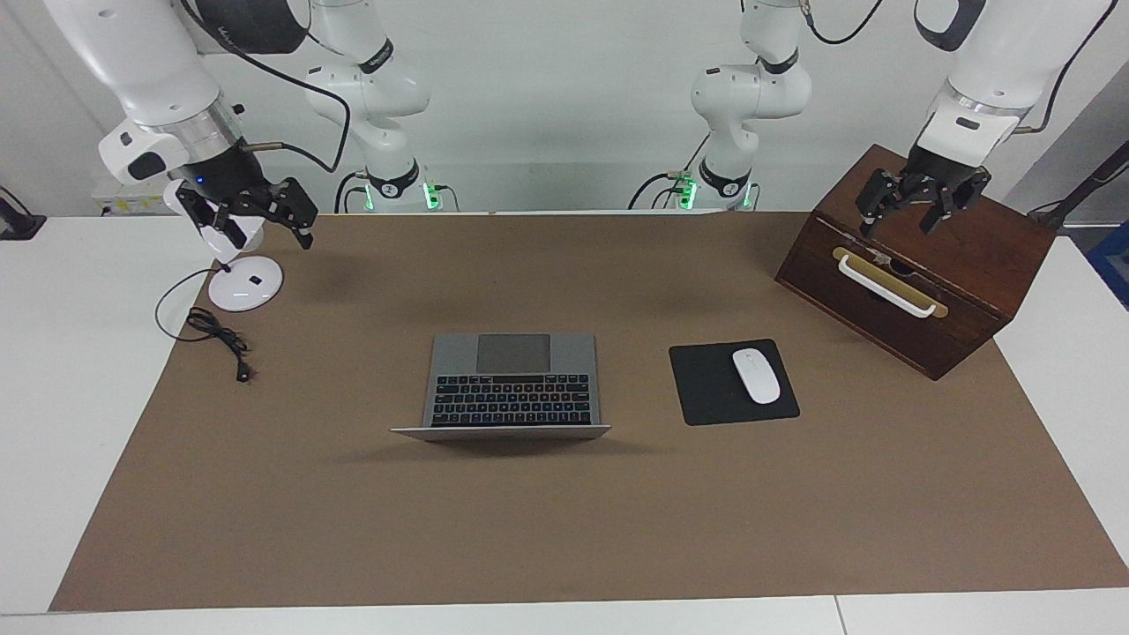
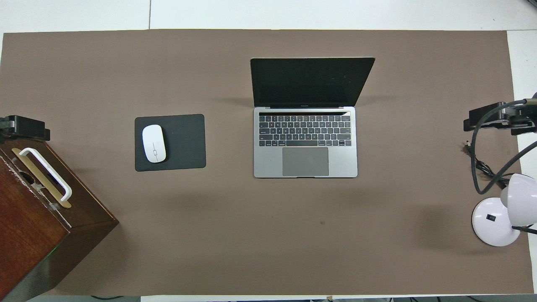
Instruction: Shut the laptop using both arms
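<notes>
The left gripper hangs in the air over the wooden box, with its fingers apart and nothing between them. The right gripper hangs beyond the white lamp, also with its fingers apart and empty. Both are well apart from the laptop. The laptop lies open in the middle of the brown mat, its dark screen standing up on the edge farther from the robots, the trackpad toward them. Beside it, toward the left arm's end, a white mouse lies on a black pad. A black cable lies near the lamp.
</notes>
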